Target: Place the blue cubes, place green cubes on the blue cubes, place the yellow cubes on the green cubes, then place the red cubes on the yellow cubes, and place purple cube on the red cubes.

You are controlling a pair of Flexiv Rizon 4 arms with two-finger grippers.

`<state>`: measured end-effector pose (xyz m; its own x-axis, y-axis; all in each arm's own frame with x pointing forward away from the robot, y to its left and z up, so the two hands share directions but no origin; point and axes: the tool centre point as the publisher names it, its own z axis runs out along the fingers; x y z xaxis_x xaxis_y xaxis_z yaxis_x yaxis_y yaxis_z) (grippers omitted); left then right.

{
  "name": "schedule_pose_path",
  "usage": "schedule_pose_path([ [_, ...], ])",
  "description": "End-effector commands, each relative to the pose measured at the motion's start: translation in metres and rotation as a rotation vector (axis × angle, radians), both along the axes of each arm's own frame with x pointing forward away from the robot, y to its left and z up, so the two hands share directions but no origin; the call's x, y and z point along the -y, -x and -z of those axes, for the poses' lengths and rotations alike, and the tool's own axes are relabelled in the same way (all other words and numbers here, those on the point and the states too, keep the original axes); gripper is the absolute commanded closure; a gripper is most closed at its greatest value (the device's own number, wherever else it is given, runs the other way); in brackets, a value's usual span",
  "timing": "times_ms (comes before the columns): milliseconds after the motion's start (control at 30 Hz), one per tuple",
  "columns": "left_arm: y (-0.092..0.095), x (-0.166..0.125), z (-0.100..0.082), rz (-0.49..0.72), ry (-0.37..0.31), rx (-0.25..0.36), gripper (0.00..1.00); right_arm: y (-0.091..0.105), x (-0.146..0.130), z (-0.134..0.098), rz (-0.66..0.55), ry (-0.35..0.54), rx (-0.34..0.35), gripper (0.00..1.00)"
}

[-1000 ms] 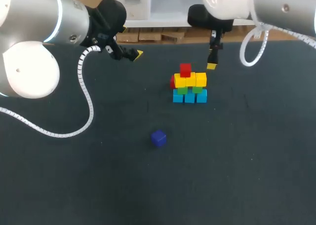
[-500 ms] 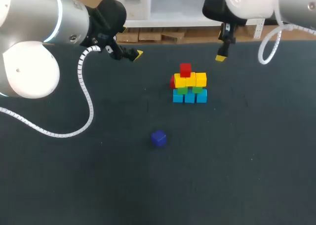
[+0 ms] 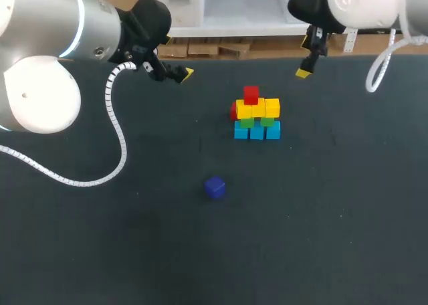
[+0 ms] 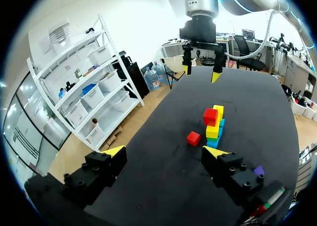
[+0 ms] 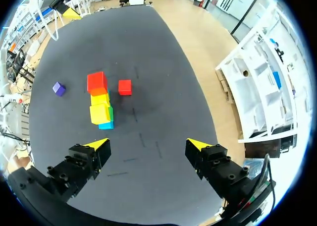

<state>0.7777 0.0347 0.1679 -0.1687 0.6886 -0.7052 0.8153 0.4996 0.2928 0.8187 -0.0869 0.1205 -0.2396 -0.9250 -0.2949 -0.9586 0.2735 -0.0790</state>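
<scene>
Head view puts the stack near the middle of the table (image 3: 348, 205): blue cubes (image 3: 257, 132) at the base, green cubes (image 3: 257, 122) on them, yellow cubes (image 3: 257, 108) above, one red cube (image 3: 251, 94) on top, and a second red cube (image 3: 233, 110) on the table just beside the stack (far side, half hidden). The purple cube (image 3: 215, 187) lies alone nearer the robot, well apart from the stack. Both the left gripper (image 4: 164, 151) and the right gripper (image 5: 147, 144) hang near the table's far edge, fingers spread apart.

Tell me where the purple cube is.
Head view: the purple cube sits alone on the table, nearer the camera than the cube stack, slightly to its left.
</scene>
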Motion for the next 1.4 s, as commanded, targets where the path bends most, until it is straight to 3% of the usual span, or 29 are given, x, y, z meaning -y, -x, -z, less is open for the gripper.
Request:
schedule_pose_path([
  [33,-0.001,-0.001,0.0,0.006,0.004,0.001,0.0,0.015,0.01,-0.008,0.023,-0.046,0.068,0.0],
  [600,-0.001,-0.001,0.0,0.006,0.004,0.001,0.0,0.019,0.025,-0.025,0.102,-0.153,0.164,0.0],
  [1400,-0.001,-0.001,0.0,0.006,0.004,0.001,0.0,0.03,0.069,-0.04,0.223,-0.193,0.243,0.0],
])
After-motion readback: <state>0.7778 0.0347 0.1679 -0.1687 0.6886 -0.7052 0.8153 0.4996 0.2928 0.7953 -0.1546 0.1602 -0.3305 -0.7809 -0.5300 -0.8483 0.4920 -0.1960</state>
